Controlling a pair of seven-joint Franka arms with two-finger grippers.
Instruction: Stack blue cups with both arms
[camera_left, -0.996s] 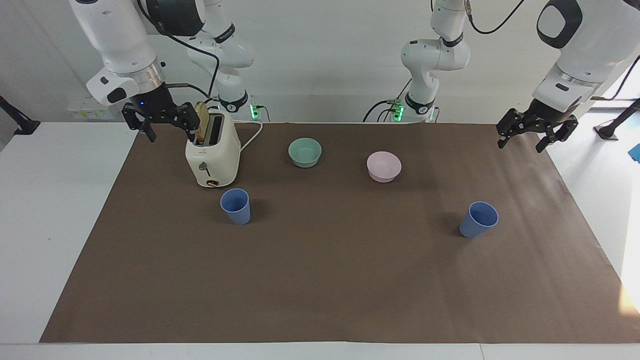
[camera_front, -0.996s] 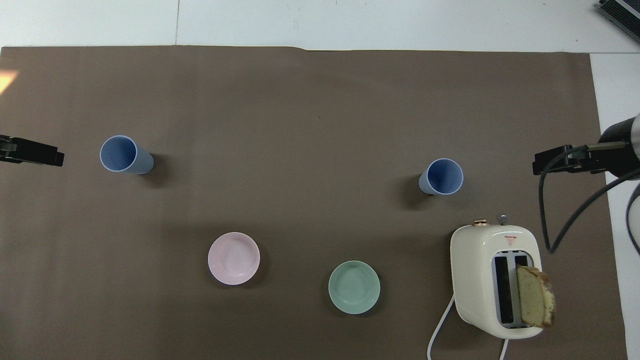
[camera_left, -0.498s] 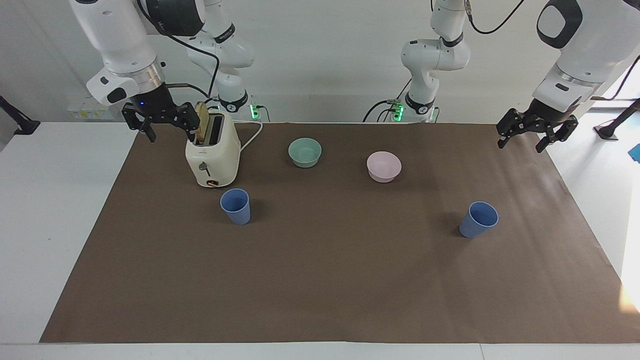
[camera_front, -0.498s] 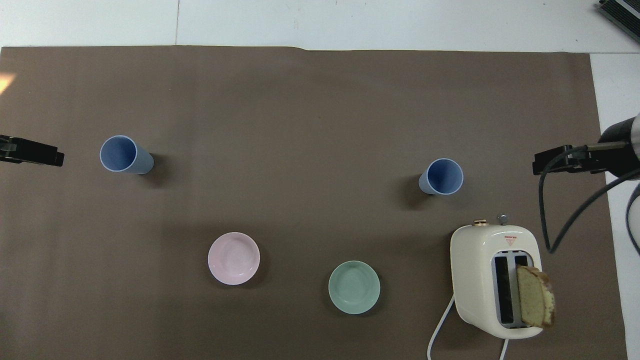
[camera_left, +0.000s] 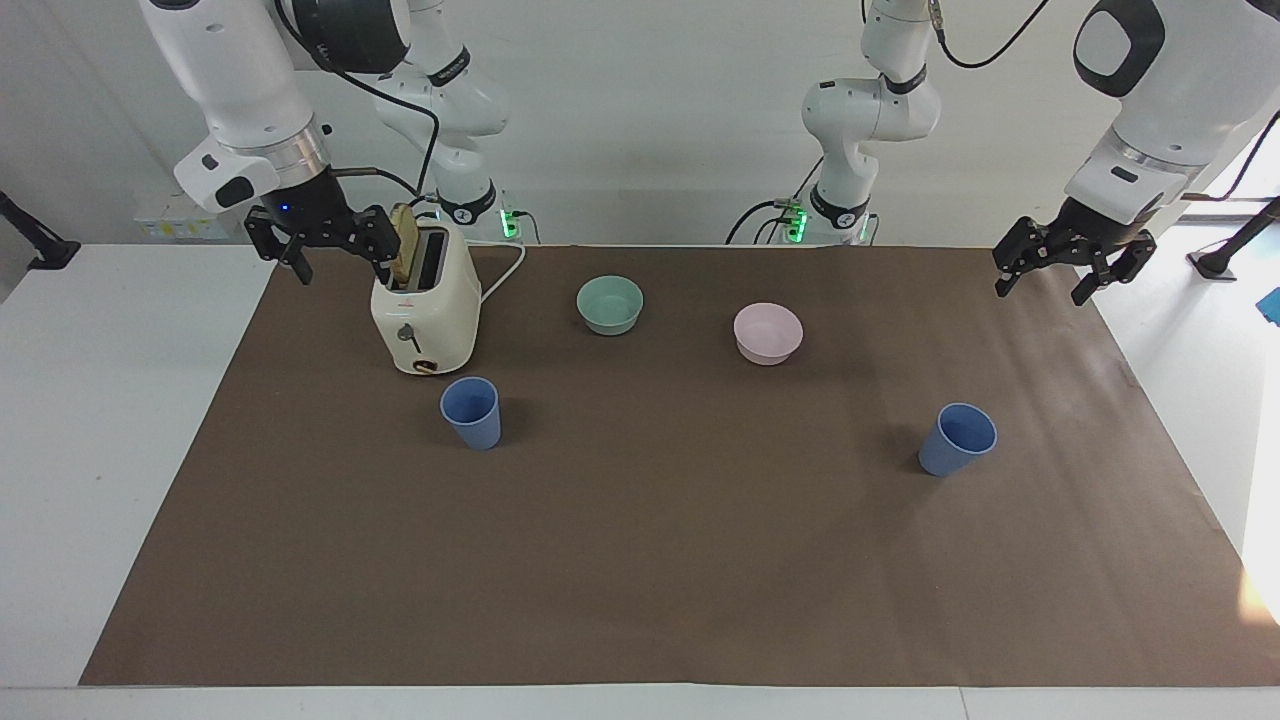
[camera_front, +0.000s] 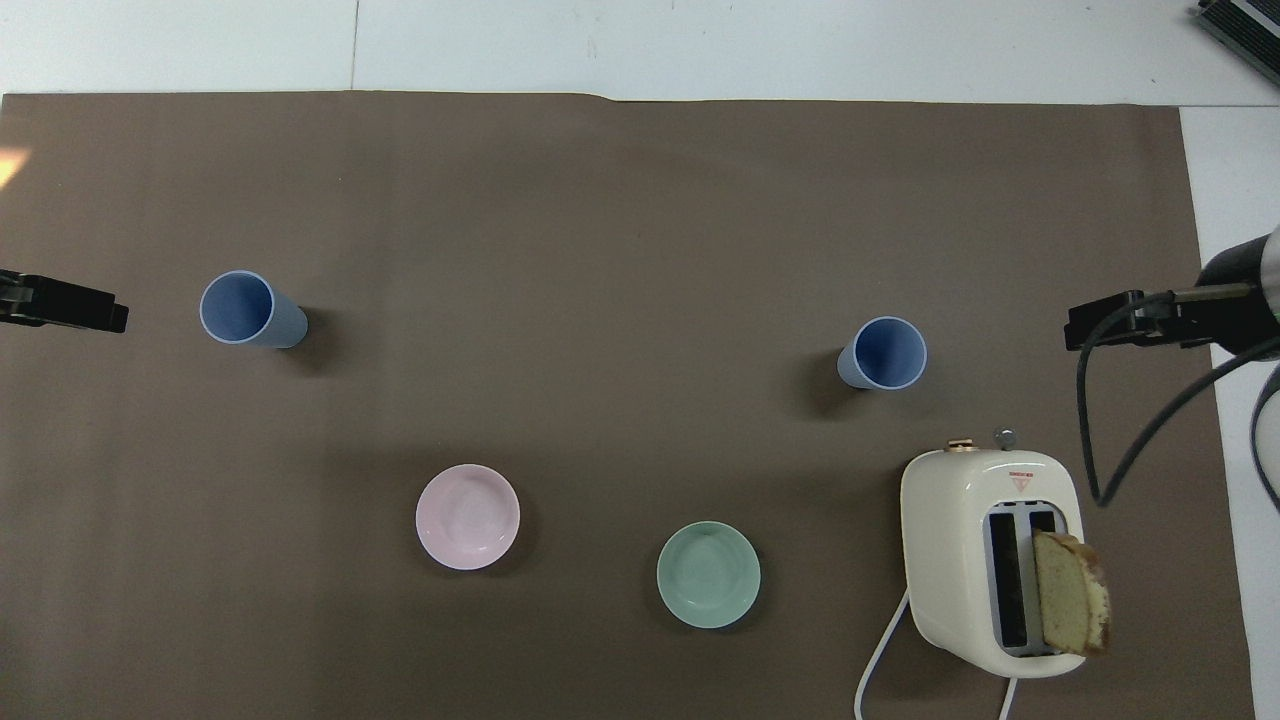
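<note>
Two blue cups stand upright on the brown mat, far apart. One blue cup (camera_left: 471, 412) (camera_front: 885, 353) stands just farther from the robots than the toaster, toward the right arm's end. The other blue cup (camera_left: 958, 440) (camera_front: 250, 310) stands toward the left arm's end. My right gripper (camera_left: 340, 268) (camera_front: 1100, 328) hangs open and empty in the air beside the toaster's top. My left gripper (camera_left: 1042, 286) (camera_front: 70, 305) hangs open and empty over the mat's edge at the left arm's end. Neither gripper touches a cup.
A cream toaster (camera_left: 425, 315) (camera_front: 990, 560) with a bread slice (camera_front: 1070, 605) sticking out stands at the right arm's end. A mint-green bowl (camera_left: 610, 304) (camera_front: 708, 574) and a pink bowl (camera_left: 768, 333) (camera_front: 468, 516) sit nearer to the robots than the cups.
</note>
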